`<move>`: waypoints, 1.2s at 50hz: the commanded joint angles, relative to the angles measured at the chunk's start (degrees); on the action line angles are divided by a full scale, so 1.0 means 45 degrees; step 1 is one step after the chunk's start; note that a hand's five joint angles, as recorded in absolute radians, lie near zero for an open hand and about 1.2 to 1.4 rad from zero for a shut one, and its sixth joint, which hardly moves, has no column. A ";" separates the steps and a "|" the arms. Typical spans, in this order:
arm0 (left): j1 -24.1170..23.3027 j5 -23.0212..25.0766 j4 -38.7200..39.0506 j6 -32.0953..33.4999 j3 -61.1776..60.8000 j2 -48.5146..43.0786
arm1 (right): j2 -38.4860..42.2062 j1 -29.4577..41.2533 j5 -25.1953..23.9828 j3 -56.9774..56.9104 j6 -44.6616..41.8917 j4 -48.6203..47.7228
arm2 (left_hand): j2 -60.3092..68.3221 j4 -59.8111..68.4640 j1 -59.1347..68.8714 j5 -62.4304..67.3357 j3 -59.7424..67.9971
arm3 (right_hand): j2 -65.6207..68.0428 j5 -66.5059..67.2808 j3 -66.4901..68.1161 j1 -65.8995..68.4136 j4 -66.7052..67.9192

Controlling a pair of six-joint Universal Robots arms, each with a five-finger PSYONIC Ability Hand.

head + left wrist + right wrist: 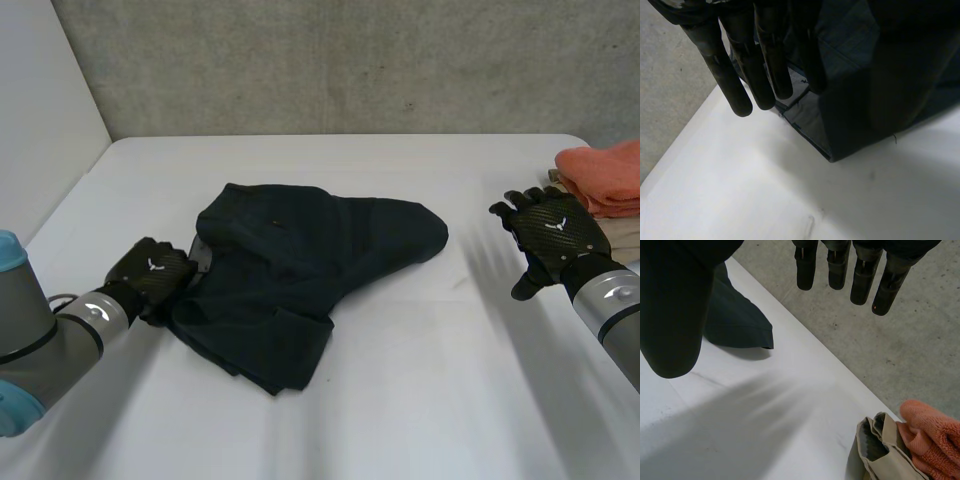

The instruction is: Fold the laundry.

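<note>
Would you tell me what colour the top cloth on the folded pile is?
Orange; the cloth shows best in the head view.

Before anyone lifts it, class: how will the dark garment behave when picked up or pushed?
Probably floppy: the dark garment lies rumpled in soft folds and would sag from one grip. Likely light: its hemmed edge looks thin. Pushed on the smooth white table, it may bunch rather than slide whole.

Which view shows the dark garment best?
Head view: the whole garment lies crumpled, its outline complete. The left wrist view catches a hemmed corner by the left hand; the right wrist view, one hemmed end beyond the right hand.
</note>
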 commanded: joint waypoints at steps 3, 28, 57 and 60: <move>0.0007 -0.0334 0.0335 -0.0091 0.0706 -0.0770 | 0.0016 0.0000 0.0020 -0.0005 -0.0313 0.0119 | 0.7860 0.7857 0.7543 0.8085 0.7876 | -0.0668 -0.0815 -0.0545 -0.0436 -0.0839; -0.6689 -0.2857 0.3519 -0.4193 0.6977 0.0813 | -0.0180 -0.0097 0.0430 -0.0044 -0.0255 0.0490 | 0.7860 0.7857 0.7543 0.8085 0.7876 | -0.0668 -0.0815 -0.0545 -0.0436 -0.0839; -0.7673 -0.3068 -0.0285 -0.5267 0.4635 0.1316 | -0.1312 0.0311 0.0059 -0.1000 -0.0216 0.3923 | -0.6192 -0.6195 -0.6509 -0.5968 -0.6177 | -0.0668 -0.0815 -0.0545 -0.0436 -0.0839; -0.6950 -0.3225 -0.1417 -0.5267 0.4186 0.1922 | -0.1410 0.0702 -0.0156 -0.1566 -0.0235 0.6246 | -0.5742 -0.5745 -0.6060 -0.5518 -0.5727 | -0.0668 -0.0815 -0.0545 -0.0436 -0.0839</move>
